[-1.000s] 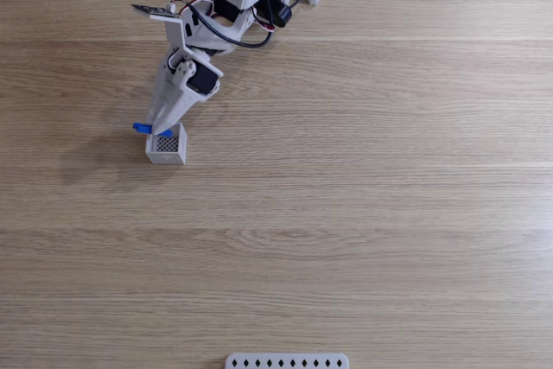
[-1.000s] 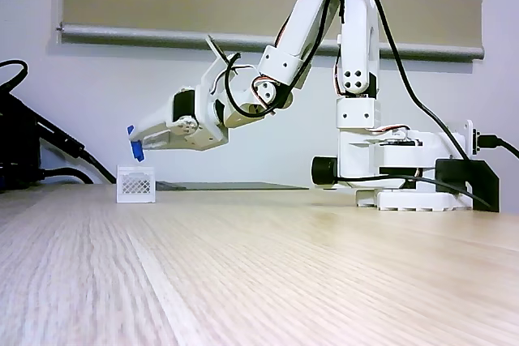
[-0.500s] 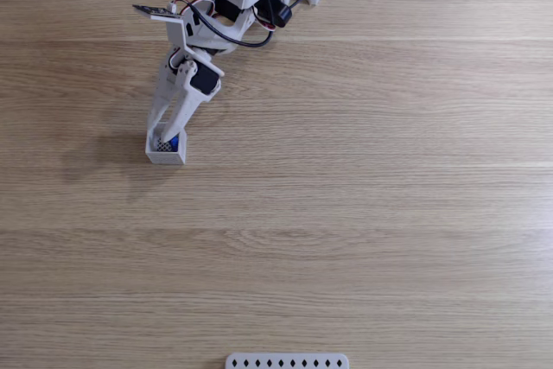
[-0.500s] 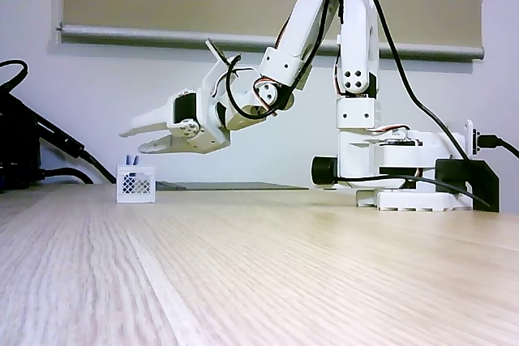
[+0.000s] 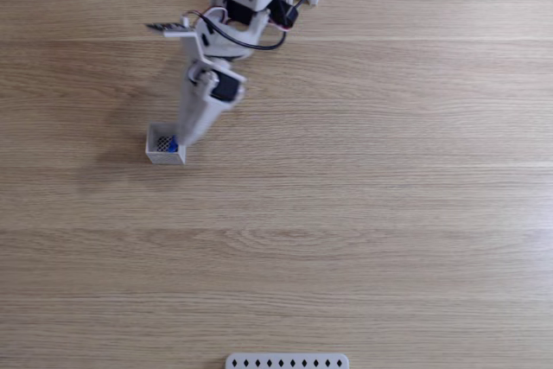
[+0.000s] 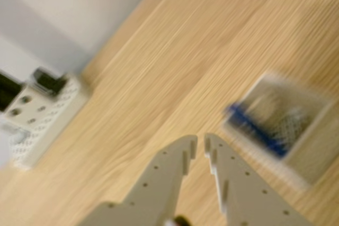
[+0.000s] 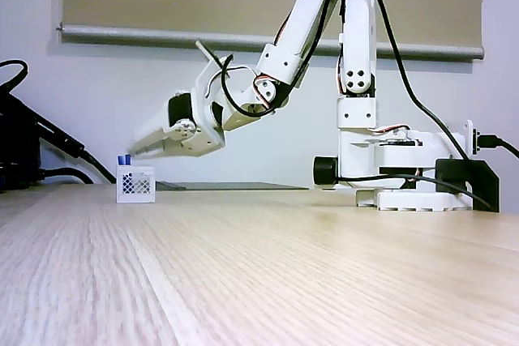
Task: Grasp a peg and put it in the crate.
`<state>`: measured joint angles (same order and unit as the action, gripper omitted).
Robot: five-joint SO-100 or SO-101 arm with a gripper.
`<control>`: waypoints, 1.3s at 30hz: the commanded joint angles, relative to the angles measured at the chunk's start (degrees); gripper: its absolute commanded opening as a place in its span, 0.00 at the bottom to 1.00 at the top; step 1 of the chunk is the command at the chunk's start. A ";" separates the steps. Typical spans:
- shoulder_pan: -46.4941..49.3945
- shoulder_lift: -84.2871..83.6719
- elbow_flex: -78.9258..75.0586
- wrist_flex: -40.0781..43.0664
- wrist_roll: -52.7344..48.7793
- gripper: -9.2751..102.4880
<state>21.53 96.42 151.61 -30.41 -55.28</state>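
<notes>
empty, nearly closed white two-finger gripper (image 6: 200,142) should lift straight clear of the small white square crate (image 5: 164,146) without nudging the slim bright-blue plastic peg (image 6: 255,130) inside.

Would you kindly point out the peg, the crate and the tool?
peg (image 6: 258,129), wrist view, mid-shaft.
crate (image 5: 163,156), a fixed view, front wall.
tool (image 6: 201,142), wrist view, between the fingertips.

A light wooden table (image 5: 363,213) carries the white crate (image 5: 163,155), the arm's base (image 7: 405,192) and a perforated white strip (image 5: 287,361).
</notes>
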 commanded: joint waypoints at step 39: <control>-22.76 94.66 21.53 90.35 60.64 0.07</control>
<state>-0.97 189.14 174.55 58.71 4.75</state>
